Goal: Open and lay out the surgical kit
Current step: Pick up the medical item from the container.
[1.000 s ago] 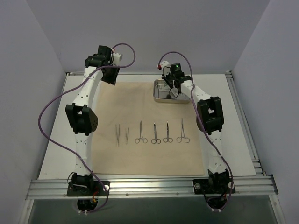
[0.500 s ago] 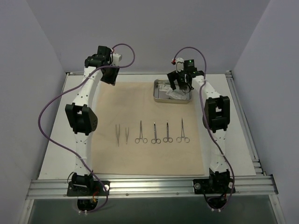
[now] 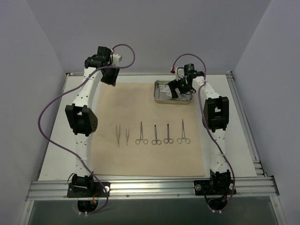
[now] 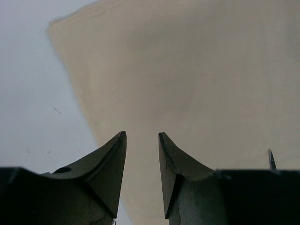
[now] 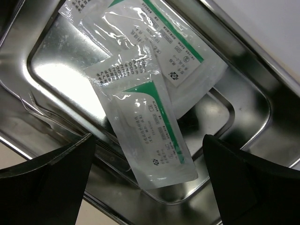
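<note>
Half-open and empty, the left gripper (image 4: 142, 140) hangs over the far left corner of the cloth (image 3: 140, 103). Two tweezers (image 3: 118, 135) and four clamps (image 3: 154, 132) lie mid-cloth in a row. Far right, the right gripper (image 3: 177, 91), shut low in the tray (image 5: 51, 79) a second ago, gapes above two packets (image 5: 150, 140) there; their print is illegible.

This looks like a robotics lab test cell. A white table (image 3: 56, 154) is boxed in by plain pale panels (image 3: 150, 33) behind and on both sides. An aluminium rail (image 3: 150, 186) along its near edge carries two white arms (image 3: 82, 145) trailing purple cables (image 3: 40, 122). Steel clamps (image 3: 155, 133) lie in a row on a beige cloth (image 3: 150, 103) at its middle.
</note>
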`<action>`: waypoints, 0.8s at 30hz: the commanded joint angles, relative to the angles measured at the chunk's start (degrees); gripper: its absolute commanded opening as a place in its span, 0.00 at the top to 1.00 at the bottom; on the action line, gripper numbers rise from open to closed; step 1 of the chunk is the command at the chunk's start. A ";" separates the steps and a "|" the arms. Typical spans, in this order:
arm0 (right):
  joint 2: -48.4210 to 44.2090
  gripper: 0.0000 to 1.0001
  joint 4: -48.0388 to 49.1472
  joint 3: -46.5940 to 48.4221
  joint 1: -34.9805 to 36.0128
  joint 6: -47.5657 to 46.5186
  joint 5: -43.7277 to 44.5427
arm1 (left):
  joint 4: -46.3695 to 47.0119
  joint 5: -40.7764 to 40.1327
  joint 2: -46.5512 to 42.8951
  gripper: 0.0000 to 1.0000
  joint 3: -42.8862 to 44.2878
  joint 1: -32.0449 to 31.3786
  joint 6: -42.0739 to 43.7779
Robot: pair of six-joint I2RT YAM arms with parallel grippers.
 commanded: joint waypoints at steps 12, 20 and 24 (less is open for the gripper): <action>1.77 0.05 -5.32 2.22 0.83 -3.38 1.98 | 1.53 0.55 -1.65 0.57 0.33 0.35 -0.21; 5.12 0.10 -6.82 2.13 0.92 -3.37 0.54 | 1.53 0.37 -1.48 0.57 0.07 0.35 -0.12; 4.42 0.26 -6.91 0.20 1.09 -4.52 2.93 | 1.53 0.37 -1.48 0.57 0.16 0.35 -0.30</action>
